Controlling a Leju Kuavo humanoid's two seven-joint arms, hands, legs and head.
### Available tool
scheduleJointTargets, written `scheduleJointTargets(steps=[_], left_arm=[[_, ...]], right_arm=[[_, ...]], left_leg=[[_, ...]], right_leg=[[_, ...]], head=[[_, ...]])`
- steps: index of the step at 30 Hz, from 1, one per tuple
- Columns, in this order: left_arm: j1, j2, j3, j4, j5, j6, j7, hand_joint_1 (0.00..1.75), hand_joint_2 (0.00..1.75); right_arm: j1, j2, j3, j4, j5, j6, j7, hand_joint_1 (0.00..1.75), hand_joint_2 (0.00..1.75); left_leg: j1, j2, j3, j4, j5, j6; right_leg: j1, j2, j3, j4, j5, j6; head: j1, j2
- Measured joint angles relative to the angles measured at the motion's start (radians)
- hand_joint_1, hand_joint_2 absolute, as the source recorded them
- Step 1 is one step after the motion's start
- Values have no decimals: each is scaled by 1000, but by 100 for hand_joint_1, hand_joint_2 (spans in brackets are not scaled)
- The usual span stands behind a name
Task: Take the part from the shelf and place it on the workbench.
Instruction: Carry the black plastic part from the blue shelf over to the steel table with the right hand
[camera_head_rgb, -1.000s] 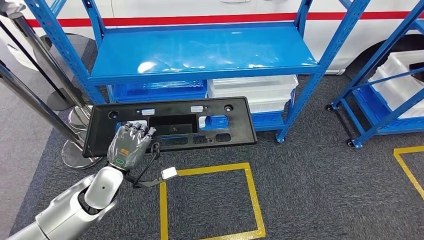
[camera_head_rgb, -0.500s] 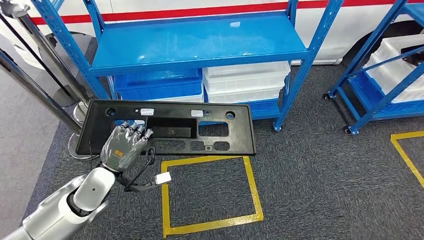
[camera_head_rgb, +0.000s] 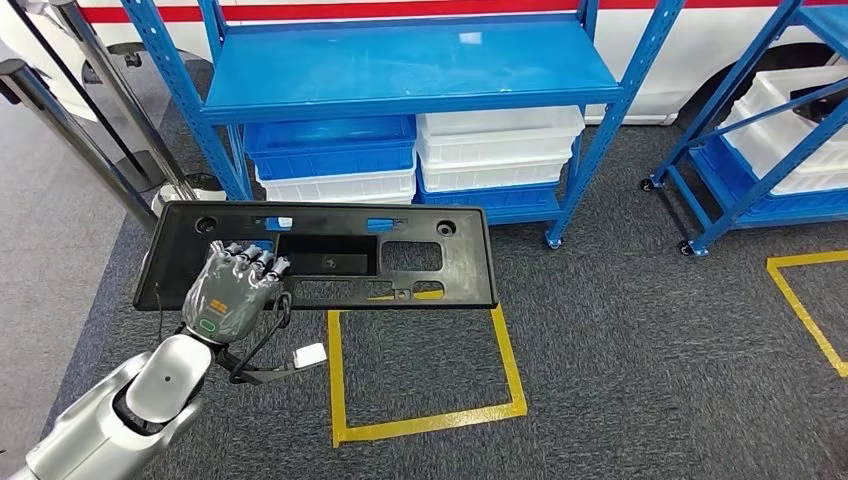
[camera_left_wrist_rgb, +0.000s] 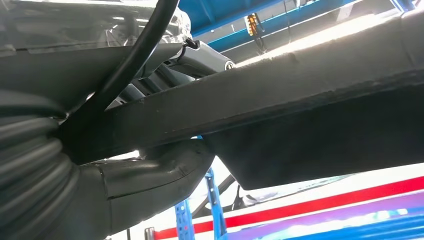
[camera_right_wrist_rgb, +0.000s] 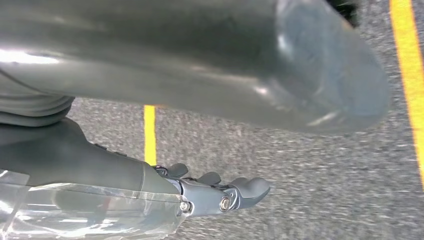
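Observation:
The part is a long black plastic panel (camera_head_rgb: 440, 262) with several cut-outs, held flat above the grey carpet, in front of the blue shelf (camera_head_rgb: 400, 70). My left hand (camera_head_rgb: 230, 295) grips its near edge towards the left end, fingers curled over the top. In the left wrist view the panel's dark edge (camera_left_wrist_rgb: 300, 100) crosses the picture with the thumb (camera_left_wrist_rgb: 165, 170) pressed beneath it. My right hand (camera_right_wrist_rgb: 215, 192) hangs over the carpet with its fingers stretched out and nothing in them.
Blue crates (camera_head_rgb: 330, 145) and white crates (camera_head_rgb: 500, 135) sit on the shelf's lower level. A yellow tape square (camera_head_rgb: 420, 430) marks the floor under the panel's near side. A second blue rack (camera_head_rgb: 760, 150) stands right, metal posts (camera_head_rgb: 90, 130) left. A white-backed camera sticks out from my left wrist on a dark bracket.
The whole picture has shifted, so the camera has moved: the shelf sits higher and farther off. The panel stays in my left hand's grip, now a little further left in the picture.

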Motion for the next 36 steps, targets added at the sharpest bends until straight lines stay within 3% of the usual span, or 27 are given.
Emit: scheduleJointTargets(steps=[1, 2, 3, 5, 7, 8, 10, 11, 13, 15, 16, 17, 18, 19, 20, 22, 23, 25, 26, 28, 30, 31, 32, 33, 34, 36], left_arm=[[6, 0, 8, -1, 0, 0, -11, 175, 175], [13, -1, 18, -2, 0, -1, -25, 175, 175], [22, -2, 30, -3, 0, -2, -41, 175, 175], [38, -8, 57, -7, 0, -5, -67, 175, 175], [44, -14, 80, -10, 0, -8, -78, 175, 175], [44, -16, 89, -11, 0, -8, -79, 175, 175], [47, -19, 98, -12, 0, -10, -81, 175, 175], [50, -20, 101, -13, 0, -12, -85, 175, 175], [57, -21, 109, -14, 0, -19, -112, 175, 175], [66, -21, 119, -14, 0, -25, -155, 175, 175], [71, -21, 123, -14, 0, -27, -172, 175, 175], [75, -21, 126, -14, 0, -28, -182, 175, 175], [78, -21, 128, -15, 0, -29, -189, 175, 175], [79, -21, 132, -15, 0, -29, -193, 175, 175], [80, -21, 136, -17, 0, -29, -195, 175, 175], [78, -21, 146, -24, 0, -29, -196, 175, 175], [78, -21, 150, -28, 0, -29, -196, 175, 175], [79, -20, 154, -32, 0, -29, -196, 175, 175], [80, -20, 155, -33, 0, -29, -196, 175, 175], [80, -19, 155, -35, 0, -30, -196, 175, 175], [80, -18, 155, -38, 0, -31, -196, 175, 175], [81, -18, 155, -38, 0, -31, -195, 175, 175], [83, -17, 155, -38, 0, -31, -195, 175, 175], [85, -16, 155, -38, 0, -31, -195, 175, 175], [86, -16, 155, -39, 0, -31, -195, 175, 175], [87, -16, 155, -41, 0, -31, -195, 175, 175]], right_arm=[[0, 0, 0, 0, -1, 0, -1, 0, 0], [0, 0, -1, 0, -1, 0, -2, 0, 0], [0, 0, -2, 0, -1, 0, -4, 0, 0], [-3, 0, -4, -1, -1, 0, -6, 0, 0], [-5, 0, -6, -1, -1, 0, -7, 0, 0], [-6, 0, -7, -1, -1, 0, -8, 0, 0], [-6, 1, -7, -1, -1, 0, -10, 0, 0], [-6, 1, -7, -1, -2, 0, -12, 0, 0], [-6, 2, -8, -1, 0, 0, -15, 0, 0], [-4, 2, -8, -1, 6, 0, -17, 0, 0], [-4, 2, -8, -1, 9, 0, -18, 0, 0], [-4, 2, -8, -1, 12, -1, -18, 0, 0], [-4, 2, -7, -1, 15, -1, -19, 0, 0], [-4, 3, -7, -1, 17, -1, -19, 0, 0], [-4, 3, -7, -1, 19, -2, -19, 0, 0], [-3, 4, -6, -1, 21, -3, -19, 0, 0], [-3, 4, -6, -1, 22, -4, -19, 0, 0], [-4, 5, -5, -1, 24, -6, -19, 0, 0], [-4, 5, -5, -1, 24, -9, -19, 0, 0], [-4, 4, -5, -1, 25, -12, -18, 0, 0], [-3, 4, -4, -1, 25, -14, -18, 0, 0], [-2, 4, -4, -1, 25, -15, -18, 0, 0], [-1, 4, -4, -1, 25, -15, -18, 0, 0], [-1, 4, -4, -1, 26, -14, -18, 0, 0], [-1, 4, -4, -1, 27, -14, -18, 0, 0], [-1, 3, -4, -1, 30, -13, -18, 0, 0]], left_leg=[[-2, 1, -12, 1, 9, 0], [-4, 1, -24, 1, 18, 0], [-6, 2, -35, 2, 27, -1], [-11, 2, -53, 3, 43, -5], [-12, 2, -63, 0, 61, -13], [-10, 2, -65, -5, 73, -19], [-7, 1, -70, -18, 91, -32], [-6, 0, -76, -15, 81, -37], [-5, -2, -101, 48, 5, -46], [-5, -2, -129, 176, -80, -54], [-4, -2, -138, 234, -91, -58], [-3, -2, -135, 268, -77, -61], [-1, -1, -119, 268, -46, -64], [1, 4, -85, 233, -16, -66], [1, 17, -40, 171, -8, -69], [-5, 42, 40, 47, -34, -61], [-10, 47, 58, 12, -53, -53], [-11, 34, 57, -3, -52, -29], [-10, 27, 53, -5, -45, -19], [-7, 15, 42, -9, -27, -1], [-9, -1, 24, -8, -12, 5], [-10, -11, 15, -7, -5, 5], [-11, -22, 7, -6, 1, 4], [-11, -33, 0, -5, 6, 3], [-12, -44, -4, -5, 11, 1], [-13, -62, -11, -4, 18, -4]], right_leg=[[0, 0, -1, 41, -10, 0], [1, 0, 13, 52, 3, -1], [1, 0, 44, 28, 31, -5], [7, 1, 144, -99, 72, -21], [15, 2, 223, -225, 66, -35], [20, 3, 236, -256, 61, -40], [19, 3, 230, -275, 80, -49], [16, 3, 224, -283, 91, -55], [10, 1, 208, -297, 110, -66], [11, -5, 184, -293, 129, -73], [11, -8, 172, -289, 137, -73], [11, -13, 158, -284, 144, -72], [10, -18, 143, -276, 149, -70], [9, -23, 129, -266, 153, -67], [9, -30, 115, -254, 155, -64], [12, -43, 99, -234, 157, -54], [14, -51, 96, -229, 159, -48], [13, -64, 95, -225, 163, -35], [12, -59, 92, -218, 154, -28], [9, -33, 65, -154, 97, -18], [8, -13, 21, -31, 17, -16], [8, -11, 6, 18, -5, -17], [8, -9, 7, 36, -8, -19], [9, -7, 27, 15, 7, -23], [10, 2, 65, -41, 36, -30], [11, 48, 146, -177, 83, -47]], head=[[0, 0], [0, 0], [0, 0], [0, 0], [0, 0], [0, 0], [0, 0], [0, 0], [0, 0], [0, 0], [0, 0], [0, 0], [0, 0], [0, 0], [0, 0], [0, 0], [0, 0], [0, 0], [0, 0], [0, 0], [0, 0], [0, 0], [0, 0], [0, 0], [0, 0], [0, 0]])
